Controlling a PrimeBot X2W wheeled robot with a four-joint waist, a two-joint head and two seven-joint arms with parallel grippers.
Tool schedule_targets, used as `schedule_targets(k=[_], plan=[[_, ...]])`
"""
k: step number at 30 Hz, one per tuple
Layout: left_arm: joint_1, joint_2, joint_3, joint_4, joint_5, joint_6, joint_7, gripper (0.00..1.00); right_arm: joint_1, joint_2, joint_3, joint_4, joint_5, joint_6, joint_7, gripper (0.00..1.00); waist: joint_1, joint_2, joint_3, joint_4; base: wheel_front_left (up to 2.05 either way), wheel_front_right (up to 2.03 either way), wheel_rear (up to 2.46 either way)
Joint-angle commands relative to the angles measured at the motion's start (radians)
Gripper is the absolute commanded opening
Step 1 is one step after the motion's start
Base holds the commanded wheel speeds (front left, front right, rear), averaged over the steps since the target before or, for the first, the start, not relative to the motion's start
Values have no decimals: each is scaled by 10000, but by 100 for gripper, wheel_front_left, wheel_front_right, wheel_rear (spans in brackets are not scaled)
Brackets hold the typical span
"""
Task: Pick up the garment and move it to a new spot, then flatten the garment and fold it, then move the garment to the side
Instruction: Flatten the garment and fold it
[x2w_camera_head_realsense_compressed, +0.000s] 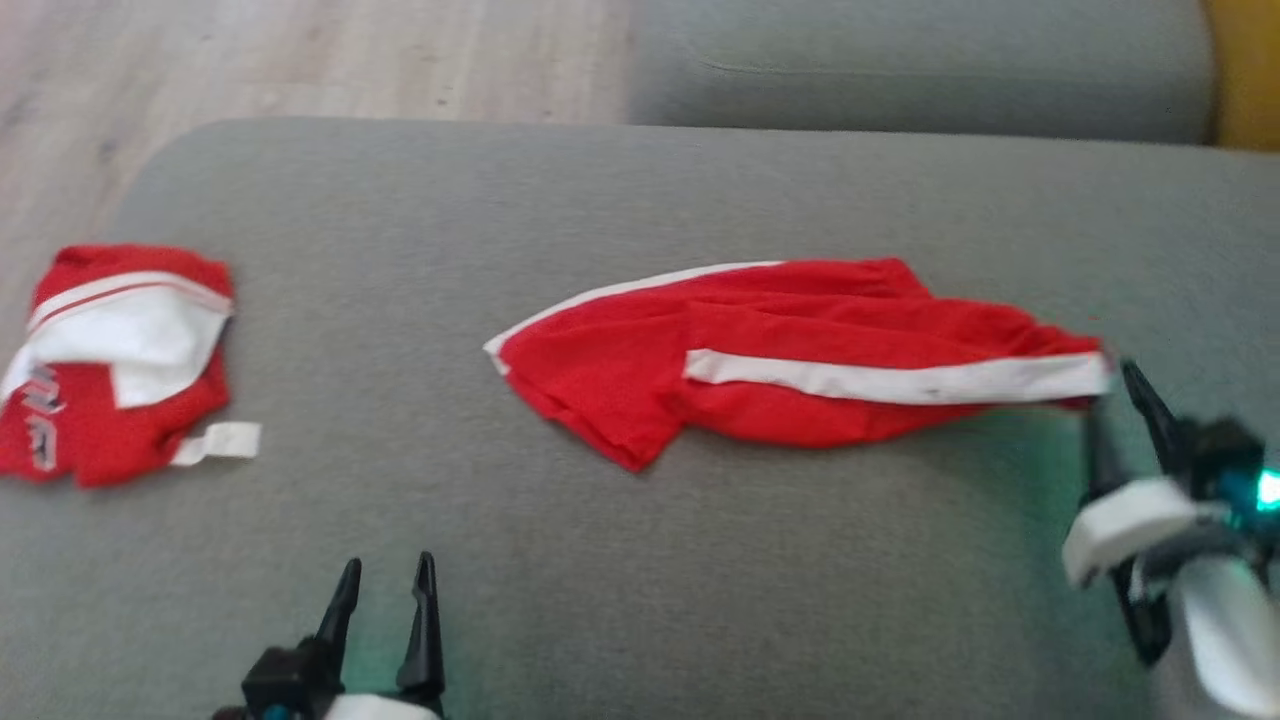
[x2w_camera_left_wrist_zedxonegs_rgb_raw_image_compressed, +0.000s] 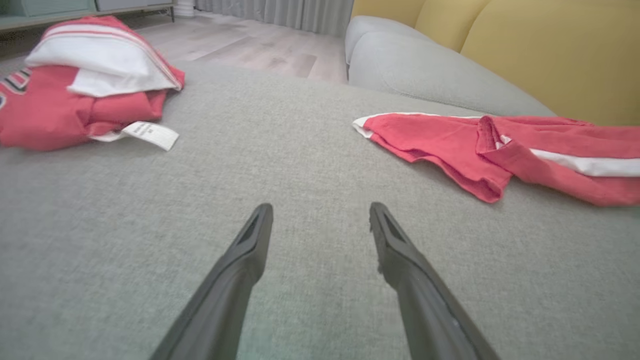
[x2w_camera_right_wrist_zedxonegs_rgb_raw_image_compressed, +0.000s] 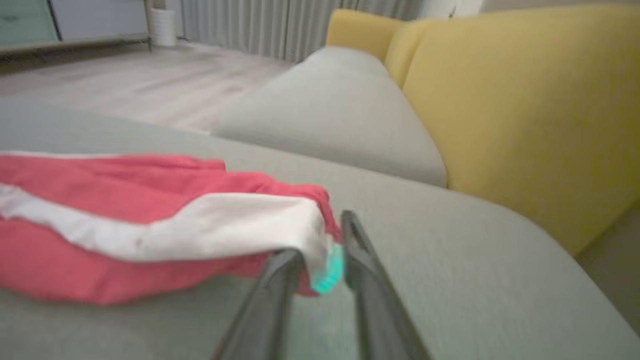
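The garment (x2w_camera_head_realsense_compressed: 780, 350) is red with white stripes and lies stretched out across the middle of the grey cushion (x2w_camera_head_realsense_compressed: 640, 580), also seen in the left wrist view (x2w_camera_left_wrist_zedxonegs_rgb_raw_image_compressed: 500, 145). My right gripper (x2w_camera_head_realsense_compressed: 1112, 395) is at its right end. In the right wrist view the fingers of my right gripper (x2w_camera_right_wrist_zedxonegs_rgb_raw_image_compressed: 320, 235) stand a little apart, with the white-striped end of the garment (x2w_camera_right_wrist_zedxonegs_rgb_raw_image_compressed: 150, 225) resting between and over the tips. My left gripper (x2w_camera_head_realsense_compressed: 388, 562) hovers open near the front edge, well left of the garment, with nothing between its fingers (x2w_camera_left_wrist_zedxonegs_rgb_raw_image_compressed: 260, 235).
A second red and white garment (x2w_camera_head_realsense_compressed: 110, 370) lies folded at the cushion's left edge, a white label sticking out. Another grey cushion (x2w_camera_head_realsense_compressed: 900, 70) and a yellow backrest (x2w_camera_right_wrist_zedxonegs_rgb_raw_image_compressed: 525, 100) border the far right. Wooden floor (x2w_camera_head_realsense_compressed: 300, 50) lies beyond the far edge.
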Motion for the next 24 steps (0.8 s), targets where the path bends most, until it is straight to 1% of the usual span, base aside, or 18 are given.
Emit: schedule_targets(k=[1, 6, 9, 14, 19, 24], plan=[[-521, 18, 377, -324, 76, -44, -51, 100, -362, 72, 151, -507, -142, -9, -67, 100, 0, 0, 145, -330, 0, 0, 0], [-723, 18, 389, -362, 189, -55, -51, 100, 571, 737, -172, -1065, -405, -9, -67, 100, 0, 0, 233, -886, 0, 0, 0], [-866, 18, 390, -430, 58, -41, -51, 100, 776, 1086, -269, -1396, -237, -9, -67, 100, 0, 0, 313, -1160, 0, 0, 0], [-1323, 18, 218, -600, -354, -103, -51, 100, 767, 1358, -10, -1811, 175, -9, -67, 100, 0, 0, 612, -1569, 0, 0, 0], [-2741, 18, -659, -322, -1207, -421, -51, 100, 380, 1416, 490, -2102, 704, -9, -67, 100, 0, 0, 1330, -2023, 0, 0, 0], [-3913, 18, -1526, 435, -2009, -593, -51, 100, 88, 1419, 867, -2223, 1153, -9, -67, 100, 0, 0, 1868, -2439, 0, 0, 0]])
